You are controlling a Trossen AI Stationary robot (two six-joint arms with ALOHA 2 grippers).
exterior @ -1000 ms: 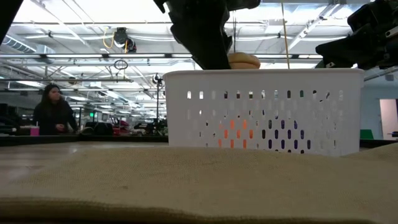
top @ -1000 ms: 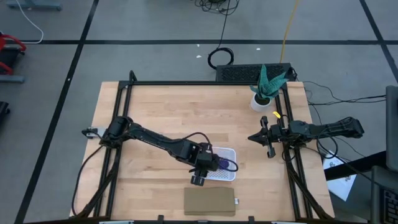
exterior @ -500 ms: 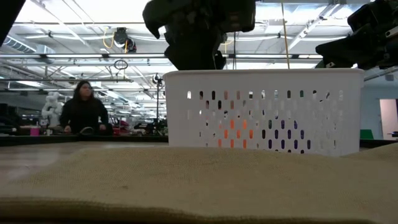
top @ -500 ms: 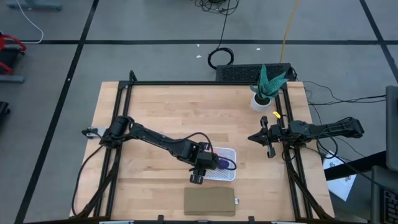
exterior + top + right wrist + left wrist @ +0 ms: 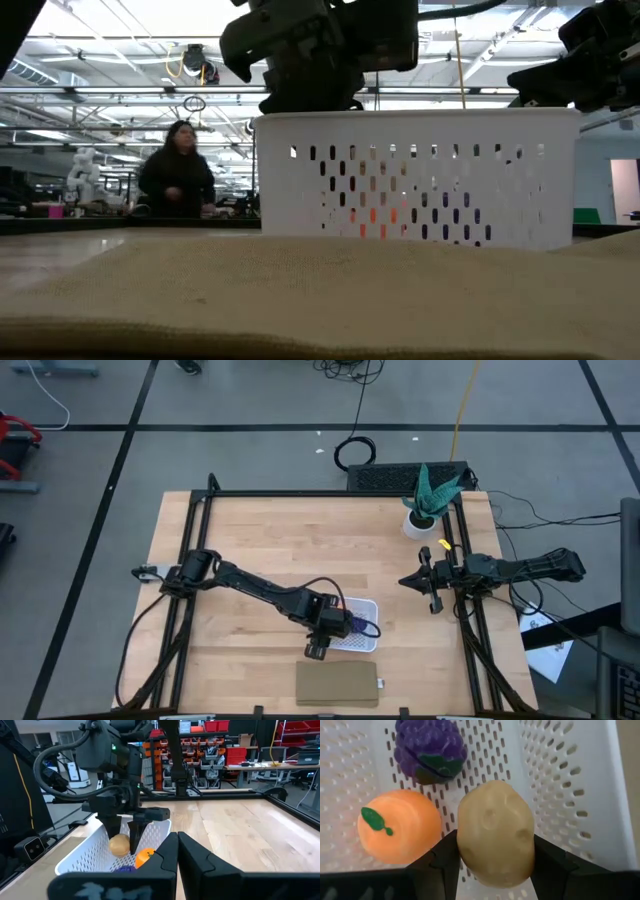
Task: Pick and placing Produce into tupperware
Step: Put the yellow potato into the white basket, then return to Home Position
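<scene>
The white tupperware (image 5: 366, 643) sits on the wooden table near its near edge. In the left wrist view its mesh bottom carries the dark purple lumpy piece (image 5: 430, 747) and the round orange piece (image 5: 397, 832). My left gripper (image 5: 125, 837) is inside the container, shut on the tan-brown oval piece (image 5: 495, 832). The low view shows orange (image 5: 375, 215) and purple (image 5: 455, 230) through the wall slots. My right gripper (image 5: 425, 581) is shut and waits by the table's right edge. My left gripper pinches the tan-brown oval piece between its two fingers (image 5: 447, 865), one on each side of its lower half (image 5: 470, 860). The fingers come from above, pointing down. The piece hangs inside the tupperware, next to the orange piece; I cannot tell whether it touches the bottom.
A flat brown rectangle (image 5: 338, 683) lies just nearer than the tupperware. A green potted plant (image 5: 428, 500) stands at the far right corner. A black frame edges the table. A person (image 5: 178, 180) shows in the room beyond. Bare wood lies to the far left.
My left gripper has gone down into the tupperware with the tan-brown piece still in its fingers. A second ago the piece showed above the rim in the low view; now it is below the rim.
</scene>
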